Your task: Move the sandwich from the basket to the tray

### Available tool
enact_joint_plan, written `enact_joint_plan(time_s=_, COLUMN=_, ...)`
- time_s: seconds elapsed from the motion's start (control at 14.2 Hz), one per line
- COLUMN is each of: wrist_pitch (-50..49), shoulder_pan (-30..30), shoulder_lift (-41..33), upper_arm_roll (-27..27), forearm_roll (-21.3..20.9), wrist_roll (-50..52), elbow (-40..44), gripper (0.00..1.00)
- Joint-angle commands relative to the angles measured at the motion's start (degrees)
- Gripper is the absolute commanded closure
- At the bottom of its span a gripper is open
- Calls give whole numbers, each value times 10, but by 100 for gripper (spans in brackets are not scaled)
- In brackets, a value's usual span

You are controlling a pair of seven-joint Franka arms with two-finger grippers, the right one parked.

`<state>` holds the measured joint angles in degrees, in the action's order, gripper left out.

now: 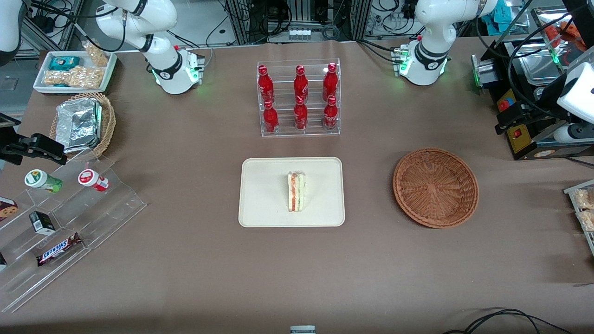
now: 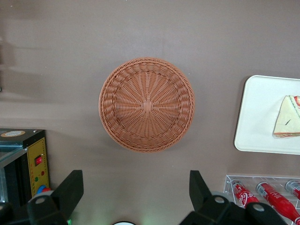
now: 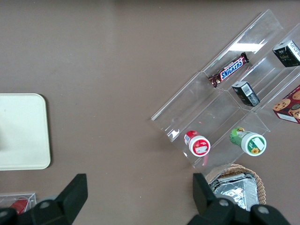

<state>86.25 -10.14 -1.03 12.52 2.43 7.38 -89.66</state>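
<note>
The sandwich (image 1: 297, 191) (image 2: 287, 117), a white-bread wedge with orange-red and pale green layers, lies near the middle of the cream tray (image 1: 264, 195) (image 2: 260, 112). The reddish-brown wicker basket (image 1: 435, 187) (image 2: 146, 104) stands beside the tray toward the working arm's end, with nothing in it. My gripper (image 2: 135, 176) hangs high over the brown table cloth, a little farther from the front camera than the basket. It is open, and only bare cloth shows between its black fingers (image 2: 72, 185).
A clear rack of red bottles (image 1: 299, 97) (image 2: 262, 197) stands farther back than the tray. A box with a red button (image 1: 519, 134) (image 2: 35, 161) sits near the basket. Toward the parked arm's end are a stepped acrylic shelf of snacks (image 1: 60, 208) and a tan basket of foil packs (image 1: 83, 123).
</note>
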Motion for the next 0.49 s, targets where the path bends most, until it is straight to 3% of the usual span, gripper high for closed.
enact_joint_plan(time_s=0.0, wrist_pitch=9, shoulder_pan=-6, shoulder_lift=2, upper_arm_roll=5, forearm_roll=-13, wrist_roll=-3, elbow=-3, gripper=0)
enact_joint_plan(time_s=0.14, wrist_pitch=9, shoulder_pan=2, shoulder_lift=1, upper_arm_roll=9, forearm_roll=-35, wrist_roll=2, elbow=-3, gripper=0)
enact_joint_plan(time_s=0.42, wrist_pitch=4, shoulder_pan=6, shoulder_lift=-4, upper_arm_roll=20, forearm_roll=-26, wrist_roll=3, elbow=-2, gripper=0)
